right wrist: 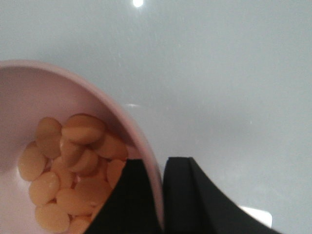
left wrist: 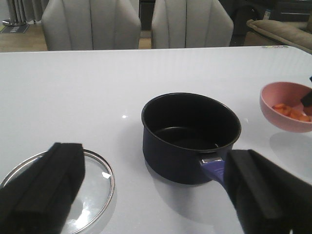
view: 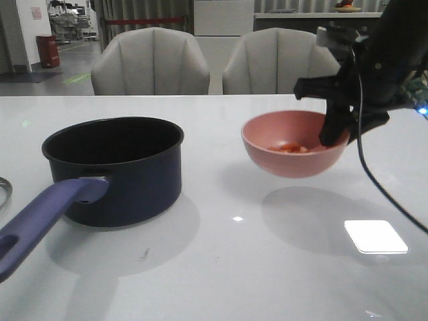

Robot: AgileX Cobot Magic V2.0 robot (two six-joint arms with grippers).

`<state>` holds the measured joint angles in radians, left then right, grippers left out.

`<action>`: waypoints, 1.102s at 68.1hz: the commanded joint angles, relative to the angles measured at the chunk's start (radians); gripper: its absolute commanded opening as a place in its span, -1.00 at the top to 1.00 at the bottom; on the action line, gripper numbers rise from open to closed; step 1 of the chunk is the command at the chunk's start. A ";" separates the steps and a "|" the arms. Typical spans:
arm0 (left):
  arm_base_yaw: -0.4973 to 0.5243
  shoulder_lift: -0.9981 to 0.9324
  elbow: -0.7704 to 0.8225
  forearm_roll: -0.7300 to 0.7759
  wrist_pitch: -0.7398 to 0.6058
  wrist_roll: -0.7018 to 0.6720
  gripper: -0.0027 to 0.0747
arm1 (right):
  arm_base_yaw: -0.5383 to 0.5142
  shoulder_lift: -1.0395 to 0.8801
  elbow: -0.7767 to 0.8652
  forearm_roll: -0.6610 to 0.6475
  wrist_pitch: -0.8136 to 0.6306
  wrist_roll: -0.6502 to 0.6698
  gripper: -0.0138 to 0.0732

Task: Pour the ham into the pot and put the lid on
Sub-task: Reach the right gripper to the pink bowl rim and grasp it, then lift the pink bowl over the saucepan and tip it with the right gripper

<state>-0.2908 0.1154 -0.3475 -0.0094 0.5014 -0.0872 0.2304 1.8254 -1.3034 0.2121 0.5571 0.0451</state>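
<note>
The dark navy pot (view: 114,167) stands on the white table at the left, its blue-purple handle (view: 47,214) pointing toward the near left. Its black inside is empty in the left wrist view (left wrist: 190,139). A pink bowl (view: 294,144) hangs above the table right of centre, with its shadow beneath. My right gripper (right wrist: 161,195) is shut on the bowl's rim, one finger inside and one outside. Several orange-pink ham pieces (right wrist: 68,170) lie in the bowl. The glass lid (left wrist: 92,190) lies flat on the table beside the pot. My left gripper (left wrist: 156,195) hovers open above lid and handle.
Two grey chairs (view: 150,63) stand behind the table's far edge. A black cable (view: 374,180) hangs from the right arm toward the table. A bright light patch (view: 374,236) reflects on the tabletop at the near right.
</note>
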 commanded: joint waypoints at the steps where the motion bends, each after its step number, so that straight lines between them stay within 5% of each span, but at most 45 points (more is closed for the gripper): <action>1: -0.006 0.009 -0.027 -0.003 -0.072 -0.001 -0.72 | 0.012 -0.064 -0.106 0.028 0.001 -0.020 0.38; 13: -0.006 0.009 -0.027 -0.003 -0.072 -0.001 -0.72 | 0.123 -0.056 -0.239 0.028 0.051 -0.131 0.38; 33: -0.006 0.009 -0.027 -0.003 -0.072 -0.001 -0.72 | 0.335 0.037 -0.422 -0.018 0.002 -0.138 0.38; 50: -0.006 0.009 -0.027 -0.003 -0.072 -0.001 -0.72 | 0.402 0.039 -0.335 -0.049 -0.405 -0.145 0.38; 75: -0.006 0.009 -0.027 -0.003 -0.072 -0.001 -0.72 | 0.450 0.105 0.019 -0.095 -1.373 -0.274 0.38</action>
<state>-0.2908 0.1154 -0.3475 -0.0094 0.5028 -0.0872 0.6735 1.9589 -1.3154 0.1569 -0.4640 -0.1378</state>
